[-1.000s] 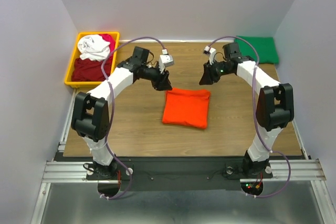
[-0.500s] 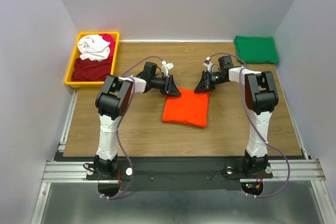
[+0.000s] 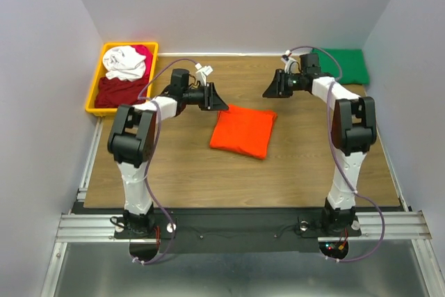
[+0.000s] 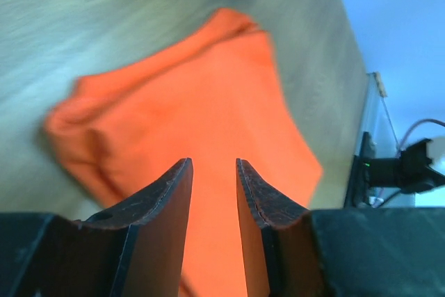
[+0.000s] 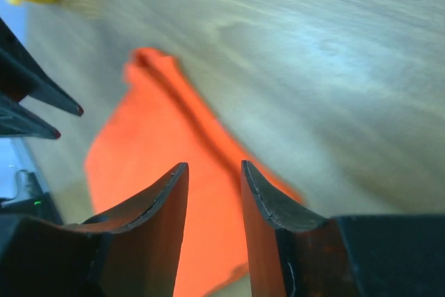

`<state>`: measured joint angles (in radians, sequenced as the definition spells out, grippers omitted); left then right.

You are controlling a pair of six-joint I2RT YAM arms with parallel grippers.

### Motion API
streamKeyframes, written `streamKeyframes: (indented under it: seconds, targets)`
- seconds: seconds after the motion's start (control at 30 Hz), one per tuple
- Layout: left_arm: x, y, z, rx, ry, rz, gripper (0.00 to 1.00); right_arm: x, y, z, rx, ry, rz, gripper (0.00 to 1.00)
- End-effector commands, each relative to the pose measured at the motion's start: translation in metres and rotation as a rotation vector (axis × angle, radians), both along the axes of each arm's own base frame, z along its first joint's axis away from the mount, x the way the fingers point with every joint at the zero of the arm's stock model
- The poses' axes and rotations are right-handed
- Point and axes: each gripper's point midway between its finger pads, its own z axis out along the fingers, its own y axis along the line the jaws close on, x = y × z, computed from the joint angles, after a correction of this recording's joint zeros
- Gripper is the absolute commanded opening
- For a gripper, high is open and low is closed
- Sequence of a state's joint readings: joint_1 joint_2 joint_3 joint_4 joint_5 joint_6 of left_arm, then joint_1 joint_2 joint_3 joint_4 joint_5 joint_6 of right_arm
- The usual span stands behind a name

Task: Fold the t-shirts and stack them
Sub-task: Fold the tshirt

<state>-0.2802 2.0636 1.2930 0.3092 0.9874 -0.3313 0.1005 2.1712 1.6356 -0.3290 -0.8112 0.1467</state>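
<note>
A folded orange t-shirt [image 3: 243,131] lies near the middle of the wooden bench [image 3: 181,172]. The left arm [image 3: 158,106] reaches in from the left, and the left jaws sit at the shirt's far left corner; contact cannot be told. The right jaws, on the right arm [image 3: 332,92], hang beyond the shirt's far right corner, apart from it. A folded dark green t-shirt [image 3: 342,65] lies in the far right corner. At far left, 1 yellow bin [image 3: 104,110] holds a white t-shirt [image 3: 125,62], a dark red t-shirt [image 3: 119,92] and a magenta t-shirt [image 3: 144,52].

One rectangular yellow plastic bin [image 3: 129,44], three crumpled cloth t-shirts [image 3: 125,62] inside it, one folded bright orange t-shirt [image 3: 243,131] and one folded dark green t-shirt [image 3: 340,65] right of it.
</note>
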Motion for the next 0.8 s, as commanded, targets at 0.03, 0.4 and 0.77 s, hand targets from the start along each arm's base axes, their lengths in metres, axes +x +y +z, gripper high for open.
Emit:
streamKeyframes:
  seconds: [0.03, 0.4, 0.77]
  targets:
    - [-0.045, -0.011, 0.072, -0.067, -0.157, -0.080, 0.43, -0.043, 0.023, 0.084, 0.110, -0.062, 0.038, 0.42]
    - [-0.082, -0.019, -0.028, 0.000, 0.144, -0.066, 0.43, -0.148, 0.063, -0.054, 0.047, 0.338, 0.157, 0.39]
    - [-0.078, -0.003, -0.031, 0.033, 0.121, -0.073, 0.41, -0.084, 0.009, -0.034, -0.063, 0.185, 0.055, 0.34]
